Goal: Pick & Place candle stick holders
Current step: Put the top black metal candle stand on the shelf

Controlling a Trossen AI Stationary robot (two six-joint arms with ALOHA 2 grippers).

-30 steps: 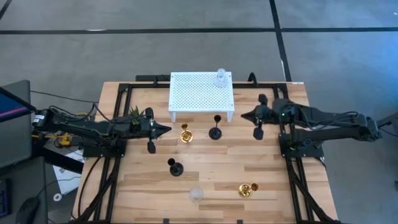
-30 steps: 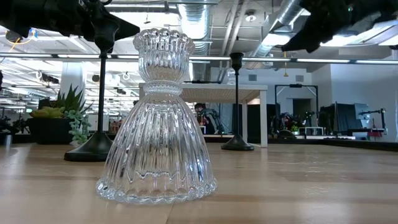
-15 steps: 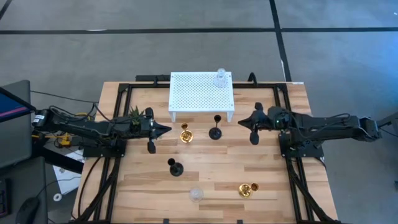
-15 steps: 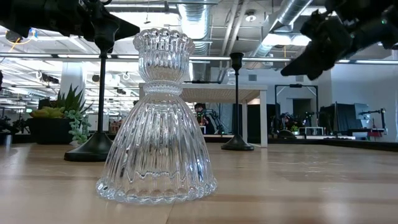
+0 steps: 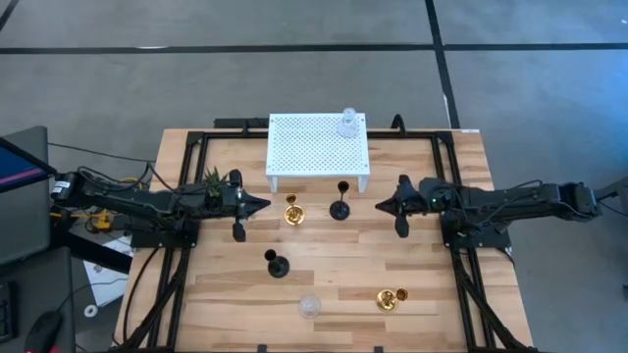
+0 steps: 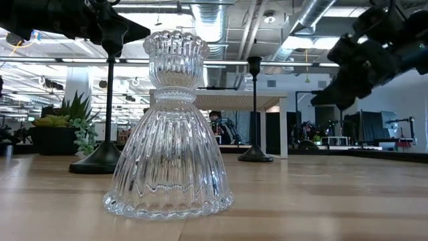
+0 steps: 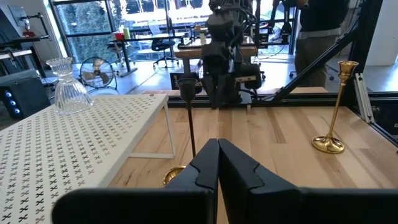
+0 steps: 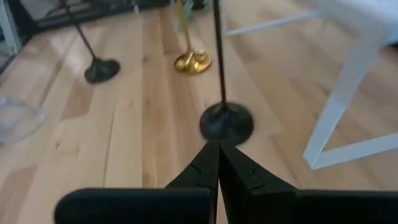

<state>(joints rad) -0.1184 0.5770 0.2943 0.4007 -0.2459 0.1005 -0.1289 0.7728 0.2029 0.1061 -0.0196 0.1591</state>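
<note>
Six candle stick holders show. A clear one (image 5: pixel 347 123) stands on the white perforated stand (image 5: pixel 317 147). A gold one (image 5: pixel 292 213) and a black one (image 5: pixel 340 207) stand in front of that stand. Nearer are another black one (image 5: pixel 277 263), a clear one (image 5: pixel 309 307) and a gold one (image 5: pixel 390 298). My left gripper (image 5: pixel 267 204) is shut, held above the table left of the gold holder. My right gripper (image 5: pixel 378 206) is shut, right of the black holder (image 8: pixel 226 121) and pointing at it, apart from it.
A small green plant (image 5: pixel 211 181) stands by my left arm. Black frame rails (image 5: pixel 186 196) run along both table sides. The stand's white legs (image 8: pixel 348 81) rise just beyond the black holder. Bare wood (image 5: pixel 334 250) lies between the two rows of holders.
My right gripper has sunk toward the table and tipped its fingers downward, rolling a little, while staying shut. It now hangs lower beside the black holder in front of the stand. No holder has moved.
</note>
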